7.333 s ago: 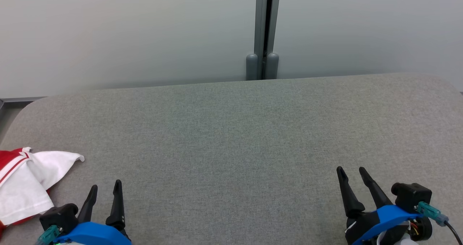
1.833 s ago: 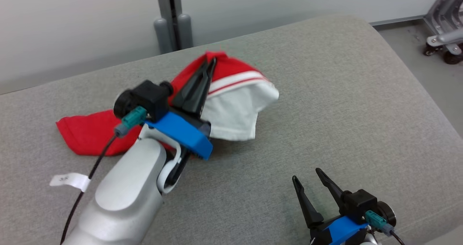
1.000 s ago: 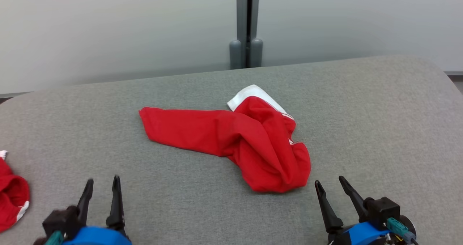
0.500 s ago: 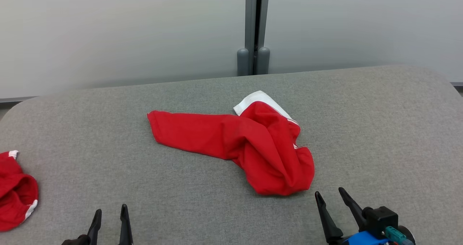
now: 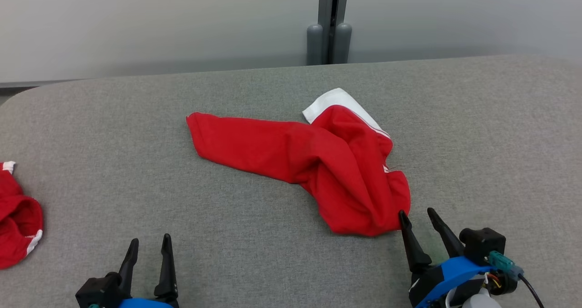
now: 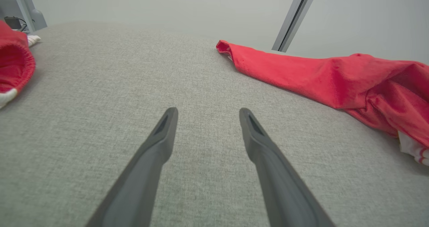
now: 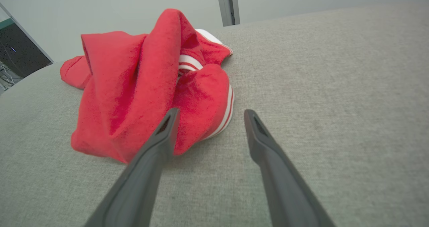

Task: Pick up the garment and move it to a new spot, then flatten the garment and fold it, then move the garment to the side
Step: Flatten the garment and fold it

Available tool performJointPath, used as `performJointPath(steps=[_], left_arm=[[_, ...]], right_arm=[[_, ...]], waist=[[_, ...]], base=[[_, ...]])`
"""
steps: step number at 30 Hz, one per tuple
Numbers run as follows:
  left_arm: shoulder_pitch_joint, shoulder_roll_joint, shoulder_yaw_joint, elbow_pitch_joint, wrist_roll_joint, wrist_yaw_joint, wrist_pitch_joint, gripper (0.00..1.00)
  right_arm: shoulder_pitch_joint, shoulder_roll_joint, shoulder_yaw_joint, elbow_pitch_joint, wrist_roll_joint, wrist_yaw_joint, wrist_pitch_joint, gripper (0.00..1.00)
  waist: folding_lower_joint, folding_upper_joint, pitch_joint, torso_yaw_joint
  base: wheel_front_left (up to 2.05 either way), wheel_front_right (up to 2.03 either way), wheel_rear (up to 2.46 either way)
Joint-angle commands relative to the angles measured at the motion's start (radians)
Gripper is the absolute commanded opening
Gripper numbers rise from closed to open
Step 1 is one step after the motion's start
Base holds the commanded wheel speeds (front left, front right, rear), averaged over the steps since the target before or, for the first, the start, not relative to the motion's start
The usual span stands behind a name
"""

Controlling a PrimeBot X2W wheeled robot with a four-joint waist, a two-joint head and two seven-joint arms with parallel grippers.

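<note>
A crumpled red garment (image 5: 327, 162) with white trim lies in the middle of the grey padded table (image 5: 477, 130), one long part stretched to the left. My right gripper (image 5: 416, 213) is open at the lower right, its left fingertip just at the garment's near right edge, nothing between the fingers. In the right wrist view the garment (image 7: 140, 86) bulges just ahead of the open right gripper (image 7: 209, 112). My left gripper (image 5: 149, 241) is open at the lower left, well short of the cloth. The left wrist view has the garment (image 6: 321, 79) off to the right of the open left gripper (image 6: 206, 110).
A second red and white garment (image 5: 16, 221) lies bunched at the table's left edge, also in the left wrist view as red cloth (image 6: 13, 66). A grey post (image 5: 329, 21) stands against the pale wall behind the table.
The head camera has tilted down, shifting the whole picture. Both grippers stayed open; the right one has come closer to the garment's near right edge.
</note>
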Motion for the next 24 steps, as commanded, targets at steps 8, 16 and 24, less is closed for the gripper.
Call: performJointPath(steps=[8, 16, 24], left_arm=[[-0.045, 0.027, -0.038, 0.000, -0.026, -0.001, -0.003, 1.00], [-0.028, 0.015, -0.053, 0.004, -0.038, -0.001, -0.003, 1.00], [0.019, -0.011, -0.064, 0.033, -0.020, -0.001, -0.003, 1.00]], right_arm=[[-0.066, -0.003, 0.064, 0.105, 0.086, 0.000, -0.001, 0.00], [-0.061, -0.002, 0.143, -0.061, 0.208, 0.000, -0.001, 0.00], [-0.119, -0.003, 0.327, -0.313, 0.340, 0.000, -0.001, 0.00]], waist=[[-0.0001, 0.0000, 0.044, 0.042], [-0.0001, 0.0000, -0.006, 0.046], [-0.0001, 0.0000, -0.117, 0.055]], base=[[0.00, 0.00, 0.00], [0.00, 0.00, 0.00], [0.00, 0.00, 0.00]])
